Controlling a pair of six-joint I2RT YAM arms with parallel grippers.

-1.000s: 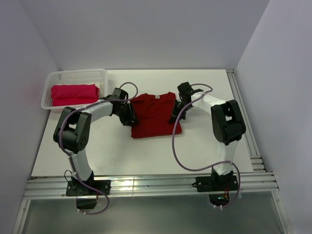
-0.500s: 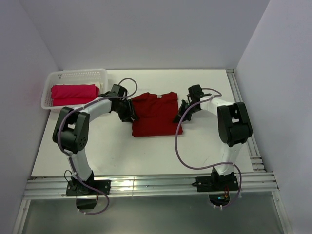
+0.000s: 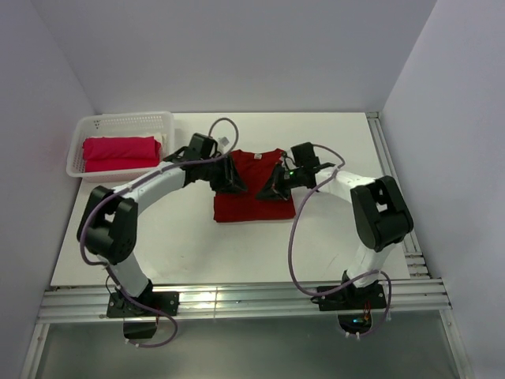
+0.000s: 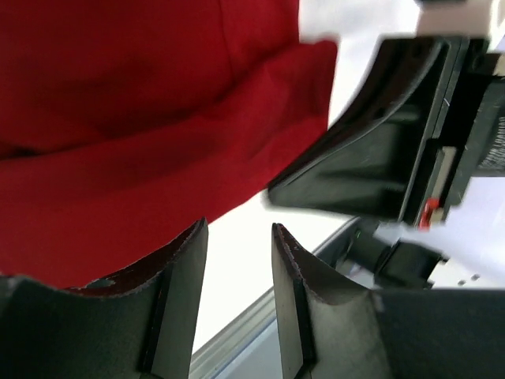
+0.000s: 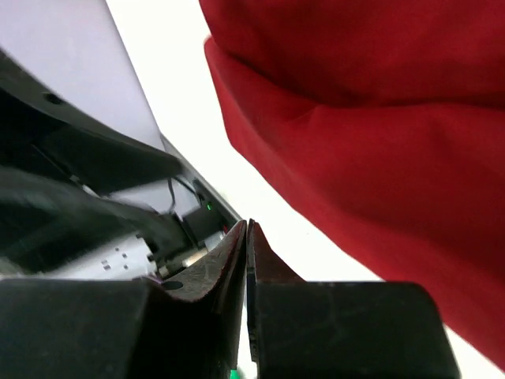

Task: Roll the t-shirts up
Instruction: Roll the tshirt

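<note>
The dark crimson t-shirt (image 3: 252,207) lies folded flat on the white table (image 3: 197,253), mid-scene. My left gripper (image 3: 234,178) hovers over its upper left part. In the left wrist view this gripper (image 4: 237,241) is open with only bare table between its fingers (image 4: 189,260), and the t-shirt (image 4: 142,118) lies beyond them. My right gripper (image 3: 271,188) is over the t-shirt's upper right part, facing the left one. In the right wrist view its jaws (image 5: 247,229) stand pressed almost together with nothing held, the red cloth (image 5: 379,118) beside them. The brighter pinkish-red t-shirt (image 3: 118,152) lies in the basket.
A white lattice basket (image 3: 126,122) stands at the back left of the table. Metal rails (image 3: 394,181) run along the table's right and near edges. White walls enclose the table on three sides. The right arm's purple cable (image 3: 293,237) loops over the table beside the t-shirt.
Both grippers have swung inward from the t-shirt's side edges to above its upper part, now close together and facing each other. The t-shirt lies about as before.
</note>
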